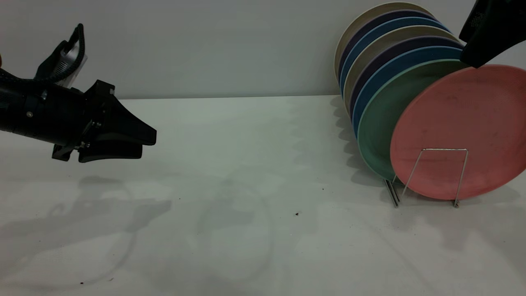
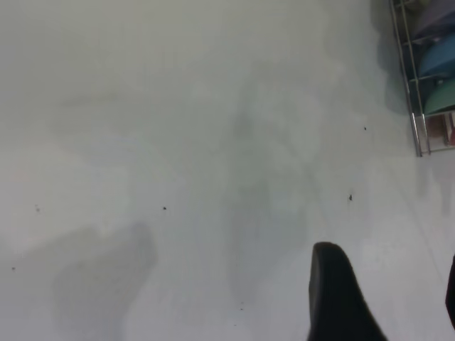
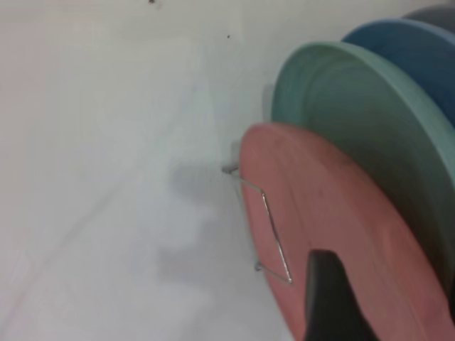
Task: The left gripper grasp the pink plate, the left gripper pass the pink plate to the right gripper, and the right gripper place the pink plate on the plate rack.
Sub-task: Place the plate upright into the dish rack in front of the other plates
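The pink plate [image 1: 460, 131] stands on edge in the front slot of the plate rack [image 1: 444, 149], leaning back against a mint-green plate [image 1: 378, 123]. My right gripper [image 1: 476, 61] hangs at the pink plate's top rim. In the right wrist view the right gripper [image 3: 389, 305] is open, one finger [image 3: 327, 295] lying over the plate's face [image 3: 298, 199] and the other hidden; the rack's wire loop [image 3: 274, 234] crosses that face. My left gripper [image 1: 148, 144] hovers above the table far to the left, open and empty. In the left wrist view the left gripper [image 2: 387, 284] shows only bare table between its fingers.
Behind the green plate stand several more plates [image 1: 394, 45] in blue, purple and beige, filling the rack toward the wall. The rack's end [image 2: 421, 135] shows in the left wrist view. The white table [image 1: 246, 197] between the arms carries small dark specks.
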`<state>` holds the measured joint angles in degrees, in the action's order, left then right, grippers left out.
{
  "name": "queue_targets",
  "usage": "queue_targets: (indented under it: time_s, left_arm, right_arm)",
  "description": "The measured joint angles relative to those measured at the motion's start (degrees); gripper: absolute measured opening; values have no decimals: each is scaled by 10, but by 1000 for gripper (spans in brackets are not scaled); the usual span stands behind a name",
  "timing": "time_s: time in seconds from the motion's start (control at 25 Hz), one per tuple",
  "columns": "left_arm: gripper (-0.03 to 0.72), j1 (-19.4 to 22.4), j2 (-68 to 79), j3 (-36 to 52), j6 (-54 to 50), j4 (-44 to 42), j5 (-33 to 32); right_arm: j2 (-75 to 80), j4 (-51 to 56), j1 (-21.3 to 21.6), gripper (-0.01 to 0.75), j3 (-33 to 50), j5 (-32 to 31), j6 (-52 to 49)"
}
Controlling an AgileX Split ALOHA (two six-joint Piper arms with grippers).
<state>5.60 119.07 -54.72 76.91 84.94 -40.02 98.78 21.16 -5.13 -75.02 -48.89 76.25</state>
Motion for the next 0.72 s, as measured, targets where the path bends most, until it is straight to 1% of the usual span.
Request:
queue_targets:
  time_s: [0.4,0.48,0.56,0.64,0.72]
  left_arm:
    - [408,0,0,0,-6,0,6]
    - [408,0,0,0,-14,0,7]
    - [408,0,0,0,-24,-7,15]
    - [408,0,0,-1,-40,-40,30]
    - [408,0,-2,-4,-77,-93,49]
  right_arm:
    - [0,0,0,413,0,-19,-91]
    - [0,0,0,413,0,-30,-144]
    - [-1,1,0,413,0,-39,-222]
    - [-2,-8,0,413,0,-52,-316]
    - [-5,-36,0,414,0,-71,-396]
